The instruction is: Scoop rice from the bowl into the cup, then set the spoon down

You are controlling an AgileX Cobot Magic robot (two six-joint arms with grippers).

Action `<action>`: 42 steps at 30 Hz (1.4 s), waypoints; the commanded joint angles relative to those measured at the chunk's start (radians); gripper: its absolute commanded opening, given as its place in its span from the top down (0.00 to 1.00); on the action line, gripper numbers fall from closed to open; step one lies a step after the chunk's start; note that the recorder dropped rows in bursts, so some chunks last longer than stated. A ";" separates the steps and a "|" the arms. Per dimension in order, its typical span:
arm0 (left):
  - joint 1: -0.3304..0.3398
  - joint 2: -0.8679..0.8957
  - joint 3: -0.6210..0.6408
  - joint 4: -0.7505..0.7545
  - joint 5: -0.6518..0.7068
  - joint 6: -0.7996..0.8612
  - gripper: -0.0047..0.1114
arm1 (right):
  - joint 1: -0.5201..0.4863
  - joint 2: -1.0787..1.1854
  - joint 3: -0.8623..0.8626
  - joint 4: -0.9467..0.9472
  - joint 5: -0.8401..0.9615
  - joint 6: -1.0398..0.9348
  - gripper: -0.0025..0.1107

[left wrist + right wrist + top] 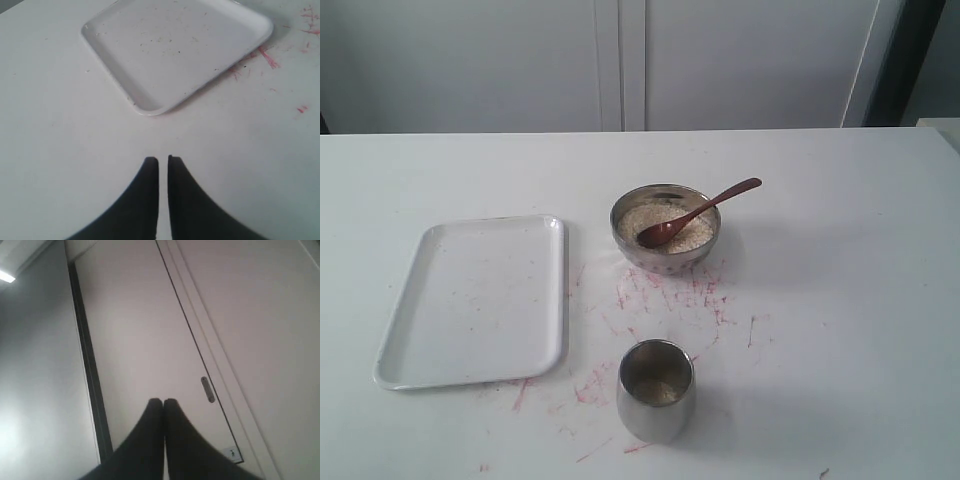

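Note:
A shiny steel bowl (666, 262) stands at mid-table, holding a heap of pale rice (672, 218). The dark wooden spoon (695, 214) lies in it, scoop on the rice, handle leaning over the right rim. The steel cup (655, 390) stands nearer the front edge, with a little rice at its bottom. Neither arm shows in the exterior view. My left gripper (163, 159) is open and empty above bare table, near a white tray (150, 106). My right gripper (163, 401) is shut and empty, pointing at a white cabinet door.
The white tray (395, 372) lies empty left of the bowl and cup. Red-pink marks (670, 295) stain the table between bowl and cup. White cabinet doors (620, 60) stand behind the table.

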 commanded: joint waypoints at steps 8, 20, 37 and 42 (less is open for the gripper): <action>-0.002 -0.003 0.009 0.000 0.033 -0.006 0.84 | 0.024 0.124 -0.220 -0.024 0.193 -0.080 0.98; -0.002 -0.003 0.009 0.000 0.033 -0.006 0.84 | 0.164 0.418 -0.489 0.205 0.497 -0.510 0.98; -0.002 -0.003 0.009 0.000 0.033 -0.006 0.84 | 0.329 0.940 -0.917 0.373 0.884 -1.121 0.98; -0.002 -0.003 0.009 0.000 0.033 -0.006 0.84 | 0.329 1.087 -1.013 0.368 0.950 -1.184 0.98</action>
